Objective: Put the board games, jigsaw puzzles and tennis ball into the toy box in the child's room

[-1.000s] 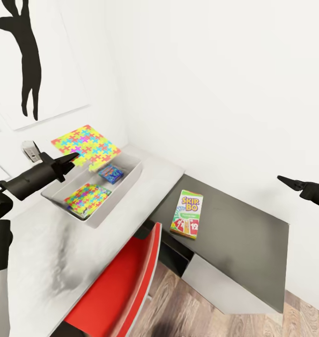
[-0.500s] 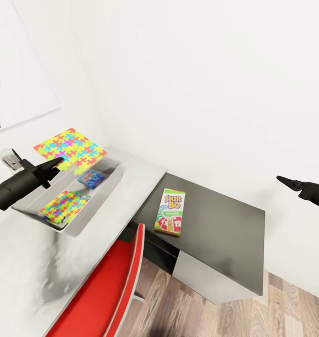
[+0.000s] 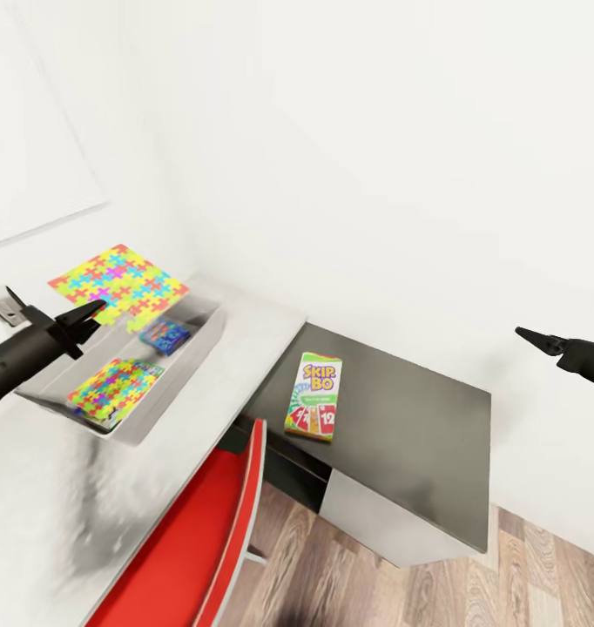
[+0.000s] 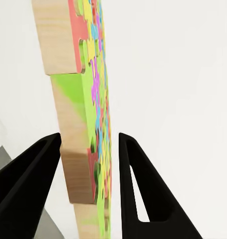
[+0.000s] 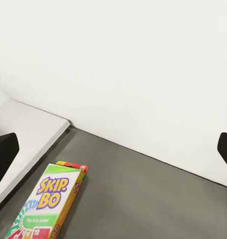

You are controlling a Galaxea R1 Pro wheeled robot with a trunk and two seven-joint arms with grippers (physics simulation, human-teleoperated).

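- Left gripper (image 3: 86,315) holds a jigsaw puzzle (image 3: 118,283) by one edge, up in the air above the toy box (image 3: 197,348), near the box's far end.
- Left wrist view: the fingers (image 4: 143,189) sit either side of the puzzle (image 4: 86,124) board, seen edge-on (wooden back, coloured face). Jaws closed down to the board's thickness.
- Toy box is a pale open tray on the light table (image 3: 253,335), close to the wall.
- Inside the box: a second jigsaw puzzle (image 3: 114,387) lying at the near end, and a small blue box (image 3: 165,334) (label too blurred to read) toward the far end.
- Skip-Bo board game (image 3: 314,407) lies flat on the dark desk (image 3: 401,435), near the seam with the light table, well apart from the toy box.
- Right gripper (image 3: 541,340) hangs in the air at the right edge of the head view, over the far side of the dark desk, holding nothing.
- Right wrist view: the fingertips (image 5: 3,154) sit at opposite edges, so jaws wide open; Skip-Bo (image 5: 46,206) lies below.
- Red chair (image 3: 205,540) sits tucked in front of the table.
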